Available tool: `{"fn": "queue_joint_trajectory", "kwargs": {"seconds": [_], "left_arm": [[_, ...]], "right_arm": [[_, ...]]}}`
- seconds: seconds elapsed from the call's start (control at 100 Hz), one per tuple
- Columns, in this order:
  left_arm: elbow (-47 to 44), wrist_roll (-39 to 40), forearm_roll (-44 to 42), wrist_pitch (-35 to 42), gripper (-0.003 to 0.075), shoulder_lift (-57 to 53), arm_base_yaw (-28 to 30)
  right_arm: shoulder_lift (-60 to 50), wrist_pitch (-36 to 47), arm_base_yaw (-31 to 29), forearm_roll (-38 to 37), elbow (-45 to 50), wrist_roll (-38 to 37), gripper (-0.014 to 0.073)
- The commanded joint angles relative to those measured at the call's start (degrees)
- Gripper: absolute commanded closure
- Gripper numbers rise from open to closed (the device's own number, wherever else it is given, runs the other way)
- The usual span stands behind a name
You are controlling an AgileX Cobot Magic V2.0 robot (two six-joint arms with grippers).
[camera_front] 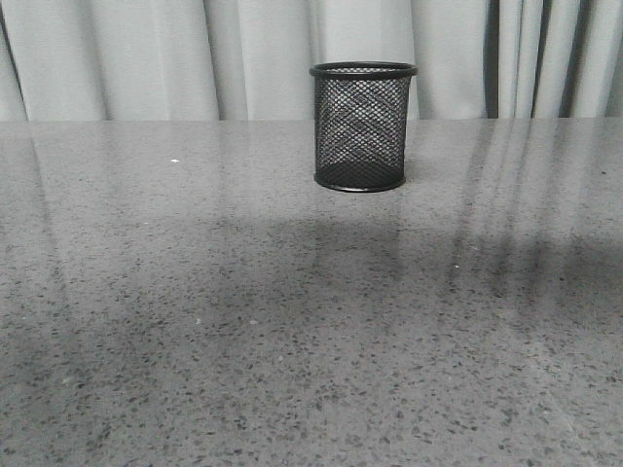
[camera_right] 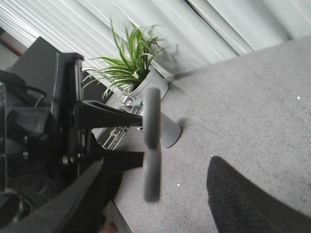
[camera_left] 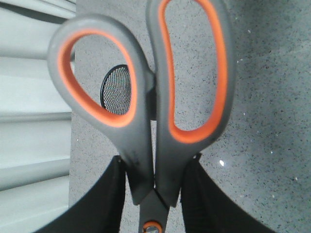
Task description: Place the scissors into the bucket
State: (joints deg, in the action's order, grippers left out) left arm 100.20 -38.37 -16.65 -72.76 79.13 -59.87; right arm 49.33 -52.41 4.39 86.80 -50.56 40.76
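Observation:
The bucket (camera_front: 362, 126), a black wire-mesh cup, stands upright at the far middle of the table; neither gripper shows in the front view. In the left wrist view my left gripper (camera_left: 155, 167) is shut on the scissors (camera_left: 146, 145) just below the grey, orange-lined handle loops, which point away from the wrist. The bucket's open mouth (camera_left: 116, 90) shows through one loop. The blades are hidden. In the right wrist view the left gripper (camera_right: 141, 138) holds the scissors (camera_right: 151, 145) edge-on above the table, and my right gripper (camera_right: 160, 194) is open and empty.
The speckled grey table (camera_front: 195, 321) runs back to pale curtains (camera_front: 146, 58). A potted green plant (camera_right: 131, 63) in a white pot stands on the table near its back edge in the right wrist view.

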Motion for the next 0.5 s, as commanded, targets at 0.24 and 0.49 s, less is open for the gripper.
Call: {"fn": "queue_joint_trajectory", "kwargs": {"seconds": [0.24, 0.49], "left_arm": [[1.92, 1.83, -1.88, 3.85, 0.0741, -0.72, -2.86], [1.92, 2.35, -1.77, 5.96, 0.0741, -0.72, -3.32]], "right_arm": [[4.78, -3.08, 0.00, 4.20, -5.80, 1.00, 0.0189], [8.74, -7.42, 0.26, 4.88, -5.89, 3.86, 0.0189]]}}
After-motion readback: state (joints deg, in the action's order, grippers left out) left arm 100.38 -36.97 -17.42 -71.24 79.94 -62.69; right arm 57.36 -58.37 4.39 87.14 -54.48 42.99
